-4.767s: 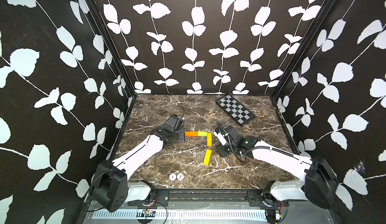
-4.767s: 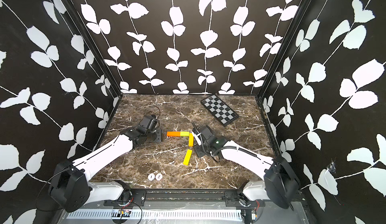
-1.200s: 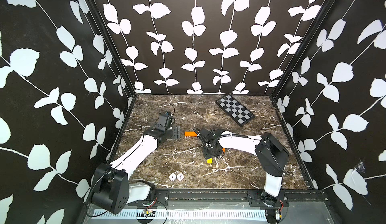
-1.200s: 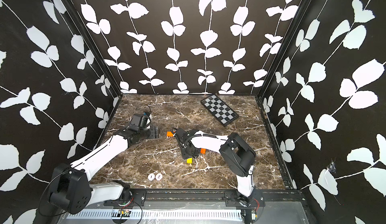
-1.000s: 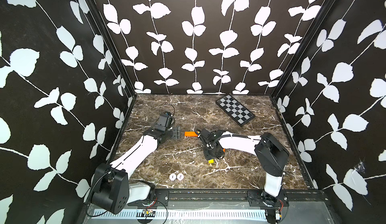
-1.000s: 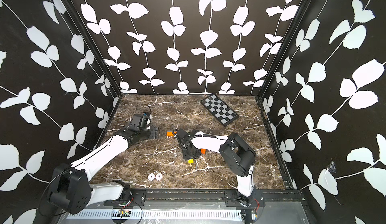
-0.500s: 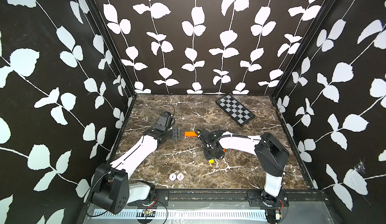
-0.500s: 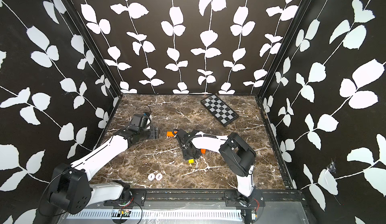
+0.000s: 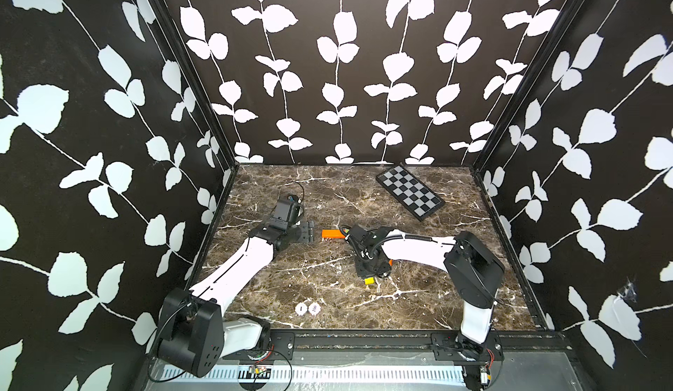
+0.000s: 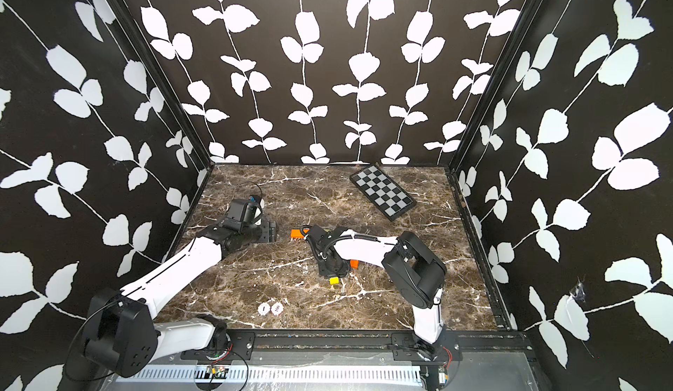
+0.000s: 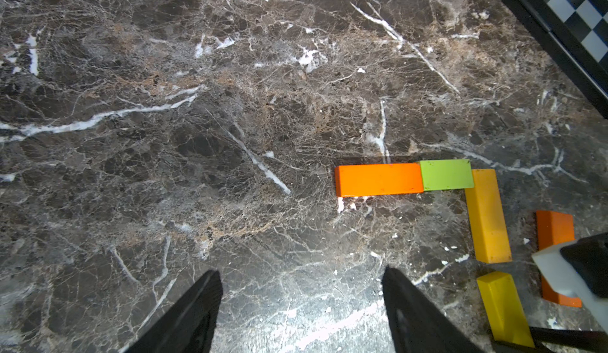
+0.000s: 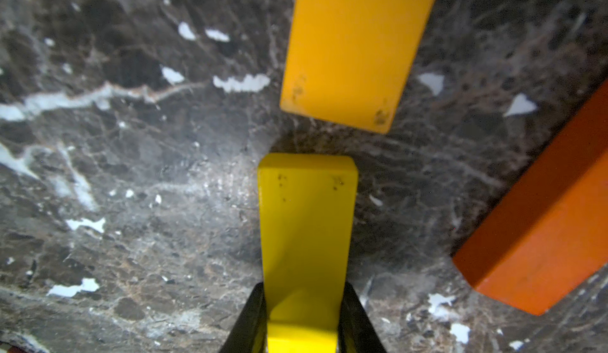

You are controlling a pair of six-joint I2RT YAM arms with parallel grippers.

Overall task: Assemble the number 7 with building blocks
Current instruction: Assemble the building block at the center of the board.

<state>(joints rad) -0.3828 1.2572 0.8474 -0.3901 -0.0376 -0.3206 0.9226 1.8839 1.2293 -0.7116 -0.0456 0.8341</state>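
Note:
In the left wrist view an orange block and a pale green block lie end to end as the horizontal stroke of the number 7. An amber-yellow block runs down from the green end. A bright yellow block lies just past the amber block, a small gap between their ends. My right gripper is shut on it. Only its near end shows under the gripper in both top views. A second orange block lies loose beside them. My left gripper stands open over bare marble, left of the orange block.
A black-grey checkerboard lies at the back right. Two small white round tokens sit near the front edge. Patterned walls close in the left, back and right sides. My right arm's white link crosses the marble from the right.
Over the last second my right gripper's jaws have closed onto the bright yellow block. Neither arm has visibly shifted since then. Earlier, the right arm folded in over the blocks.

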